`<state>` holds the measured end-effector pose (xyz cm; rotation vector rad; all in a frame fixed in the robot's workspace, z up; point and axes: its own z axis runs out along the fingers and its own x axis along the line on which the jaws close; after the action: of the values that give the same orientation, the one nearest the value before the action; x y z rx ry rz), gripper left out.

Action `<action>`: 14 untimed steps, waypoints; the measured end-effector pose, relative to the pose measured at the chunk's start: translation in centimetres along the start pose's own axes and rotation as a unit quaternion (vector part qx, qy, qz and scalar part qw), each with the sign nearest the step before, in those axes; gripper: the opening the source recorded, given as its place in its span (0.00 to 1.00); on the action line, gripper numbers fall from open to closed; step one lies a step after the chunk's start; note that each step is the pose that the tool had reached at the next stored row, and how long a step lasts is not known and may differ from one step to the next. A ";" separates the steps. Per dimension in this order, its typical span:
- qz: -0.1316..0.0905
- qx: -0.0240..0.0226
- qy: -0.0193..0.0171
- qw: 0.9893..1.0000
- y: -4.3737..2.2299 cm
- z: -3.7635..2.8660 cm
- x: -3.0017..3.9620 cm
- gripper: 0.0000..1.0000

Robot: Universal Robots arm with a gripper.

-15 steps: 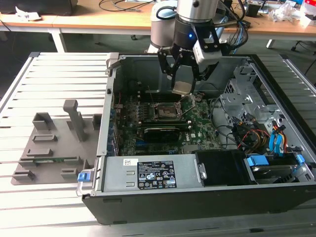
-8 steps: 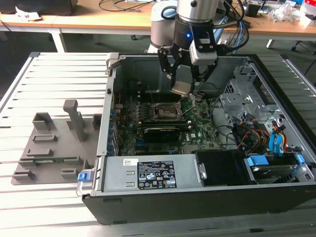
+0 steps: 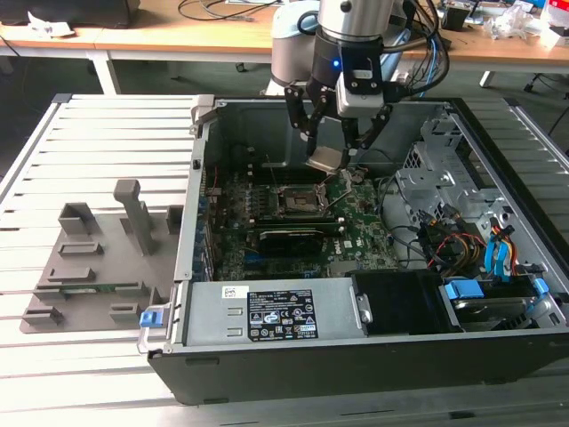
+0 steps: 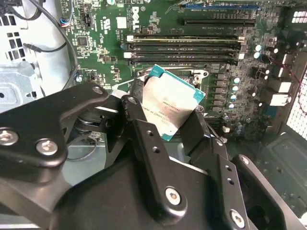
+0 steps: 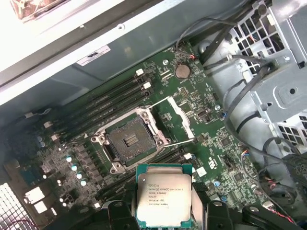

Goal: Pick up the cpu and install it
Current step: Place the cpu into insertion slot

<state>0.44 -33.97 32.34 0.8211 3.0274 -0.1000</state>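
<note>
Silvery cpu (image 3: 325, 159) pinched at edges by gripper (image 3: 332, 145), jaws closed on it (edge grip likely spares contacts), hanging above board (image 3: 363, 233) near open socket (image 3: 298, 201).

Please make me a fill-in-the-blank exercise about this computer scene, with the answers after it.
1. The tool is shut on the ____, held clear of the motherboard.
2. The socket holds no chip: it is ____.
3. The grey fixture lies at the exterior view's ____ of the computer case.
Missing words: cpu; empty; left.
</note>
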 end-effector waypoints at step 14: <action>0.117 0.003 0.007 0.993 0.00 0.07 0.00 0.55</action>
<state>0.44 -33.97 32.27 1.1729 2.9168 -0.1029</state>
